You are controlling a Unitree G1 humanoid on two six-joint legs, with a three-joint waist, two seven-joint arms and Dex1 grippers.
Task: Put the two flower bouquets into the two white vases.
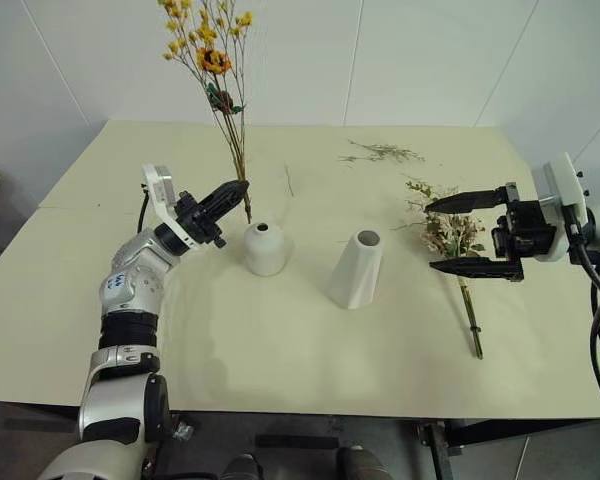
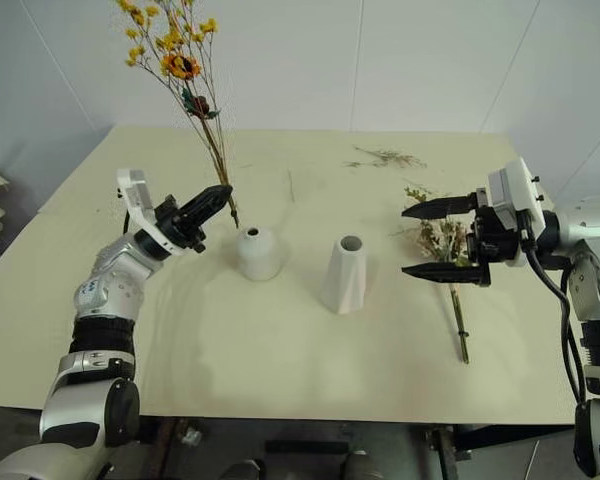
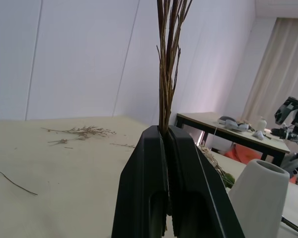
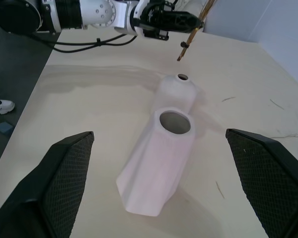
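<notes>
My left gripper [image 1: 242, 187] is shut on the thin stems of the yellow-orange bouquet [image 1: 212, 62], which stands upright. The stem ends hang a little above and to the left of the short round white vase [image 1: 264, 248]. The stems [image 3: 168, 59] rise from between the closed fingers in the left wrist view. The taller cone-shaped white vase [image 1: 356, 268] stands to the right of the round one. The cream-pink bouquet [image 1: 452, 237] lies flat on the table. My right gripper [image 1: 443, 236] is open above it, its fingers pointing toward the vases.
A loose dried twig [image 1: 380, 152] lies at the back of the cream table [image 1: 280, 350]. A thin stray stem [image 1: 289, 180] lies behind the round vase. White walls stand close behind the table.
</notes>
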